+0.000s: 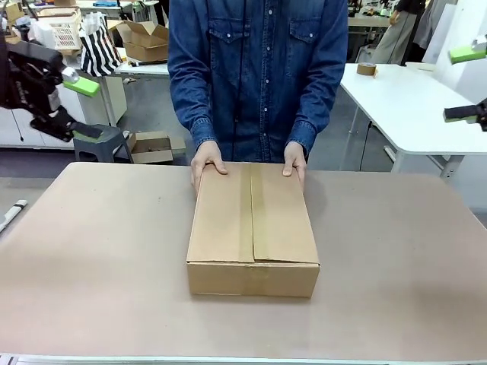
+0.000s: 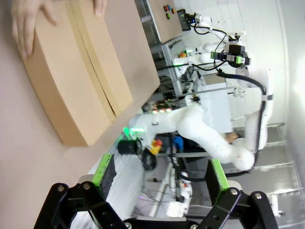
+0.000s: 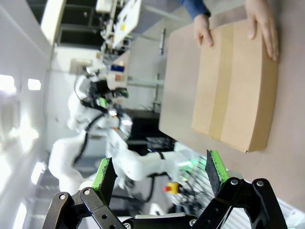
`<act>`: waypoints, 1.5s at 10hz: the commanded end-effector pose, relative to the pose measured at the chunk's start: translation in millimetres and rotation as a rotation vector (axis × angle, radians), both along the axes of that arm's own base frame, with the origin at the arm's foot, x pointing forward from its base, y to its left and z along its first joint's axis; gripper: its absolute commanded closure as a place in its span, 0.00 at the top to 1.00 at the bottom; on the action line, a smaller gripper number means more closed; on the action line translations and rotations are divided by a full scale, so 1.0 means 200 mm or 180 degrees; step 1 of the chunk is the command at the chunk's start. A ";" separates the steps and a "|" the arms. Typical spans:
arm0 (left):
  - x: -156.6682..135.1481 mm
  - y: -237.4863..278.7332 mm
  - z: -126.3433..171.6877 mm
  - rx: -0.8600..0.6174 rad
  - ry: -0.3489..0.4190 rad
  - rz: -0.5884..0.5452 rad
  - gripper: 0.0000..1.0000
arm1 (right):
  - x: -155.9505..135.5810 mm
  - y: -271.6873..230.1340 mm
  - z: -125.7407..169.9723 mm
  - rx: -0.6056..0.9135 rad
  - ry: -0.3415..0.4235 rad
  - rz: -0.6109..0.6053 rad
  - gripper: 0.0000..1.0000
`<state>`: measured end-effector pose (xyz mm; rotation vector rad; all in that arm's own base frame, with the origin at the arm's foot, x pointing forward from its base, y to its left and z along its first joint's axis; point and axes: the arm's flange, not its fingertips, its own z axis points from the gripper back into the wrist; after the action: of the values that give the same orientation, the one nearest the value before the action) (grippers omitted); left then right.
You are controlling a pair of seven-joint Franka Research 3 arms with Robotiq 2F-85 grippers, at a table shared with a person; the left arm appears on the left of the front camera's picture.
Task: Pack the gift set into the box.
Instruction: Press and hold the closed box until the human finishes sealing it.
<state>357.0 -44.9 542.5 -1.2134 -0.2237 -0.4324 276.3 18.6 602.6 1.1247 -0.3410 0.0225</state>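
Note:
The box [image 1: 253,228] lies closed in the middle of the table, its flaps down and a tape strip along the centre seam. The person's hands [image 1: 207,163] rest on its far edge. My left gripper [image 1: 85,107] hangs open, high at the far left, well away from the box. At the right edge my right gripper [image 1: 466,84] is open too and holds nothing. The left wrist view shows the box [image 2: 76,71] beyond the open left gripper [image 2: 158,176]. In the right wrist view the box [image 3: 233,86] and a hand [image 3: 264,24] lie past the open right gripper [image 3: 159,174]. The gift set is out of view.
The brown tabletop [image 1: 91,266] has free room all around the box. A white table [image 1: 403,99] with a tape roll [image 1: 367,69] stands behind at the right. A grey stool [image 1: 103,144] and a small distant carton [image 1: 144,42] are behind at the left.

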 end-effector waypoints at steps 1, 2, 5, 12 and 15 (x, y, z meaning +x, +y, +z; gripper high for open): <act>-0.02 -0.25 0.00 -0.0145 -0.0843 -0.0220 1.00 | 0.22 0.31 0.02 -0.0328 -0.1242 0.1291 1.00; -0.05 -0.35 -0.01 -0.0225 -0.1165 -0.0357 1.00 | 0.28 0.46 -0.01 -0.0477 -0.1926 0.1662 1.00; -0.19 -0.59 -0.17 -0.0737 -0.2121 -0.0601 1.00 | 0.31 0.76 -0.21 -0.0573 -0.2913 0.2997 1.00; -0.23 -0.71 -0.25 -0.0983 -0.2864 -0.0982 1.00 | 0.37 0.88 -0.32 -0.1139 -0.2989 0.2201 1.00; -0.15 -0.76 -0.58 -0.0742 -0.3441 -0.1175 1.00 | 0.51 0.90 -0.73 -0.1388 -0.4014 0.2118 1.00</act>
<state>322.0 -198.3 462.4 -1.1498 -0.9774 -1.3920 368.0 185.1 496.2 0.6188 -0.8682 1.2855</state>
